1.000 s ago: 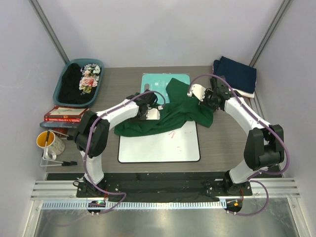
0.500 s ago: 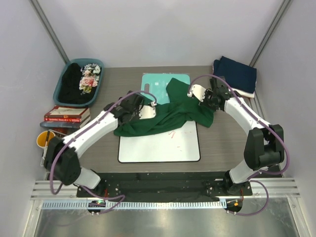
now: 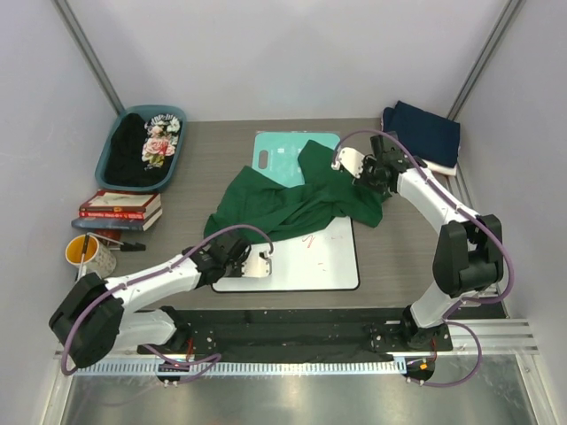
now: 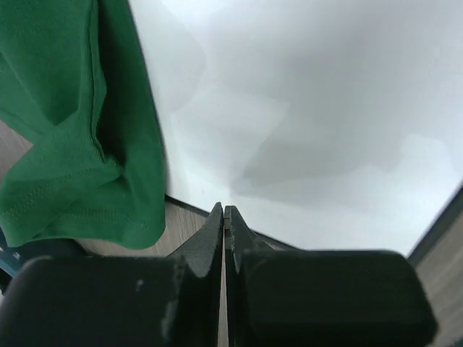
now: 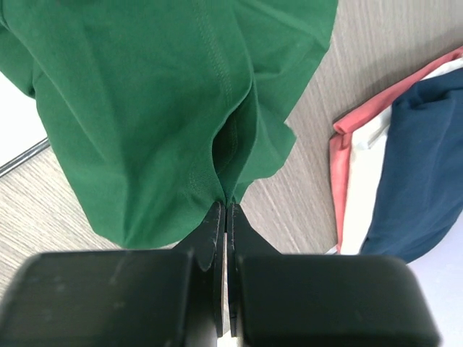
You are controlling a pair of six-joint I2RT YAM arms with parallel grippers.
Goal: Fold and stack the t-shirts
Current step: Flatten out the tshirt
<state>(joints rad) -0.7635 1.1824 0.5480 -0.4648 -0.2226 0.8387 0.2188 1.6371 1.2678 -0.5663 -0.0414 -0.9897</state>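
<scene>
Crumpled dark green cloth t-shirt (image 3: 292, 199), stitched hems. Left gripper (image 4: 224, 212) jaws pressed together, empty; right gripper (image 5: 226, 208) jaws pinch its fold.

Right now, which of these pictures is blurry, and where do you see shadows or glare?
Left wrist view: soft grey shadows blotch the whiteboard, and the left tool is blurred close to the lens. Right wrist view: stitching on the green shirt is sharp, the right tool soft. Top view: even light, a dull sheen on the metal plate at the near edge.
</scene>
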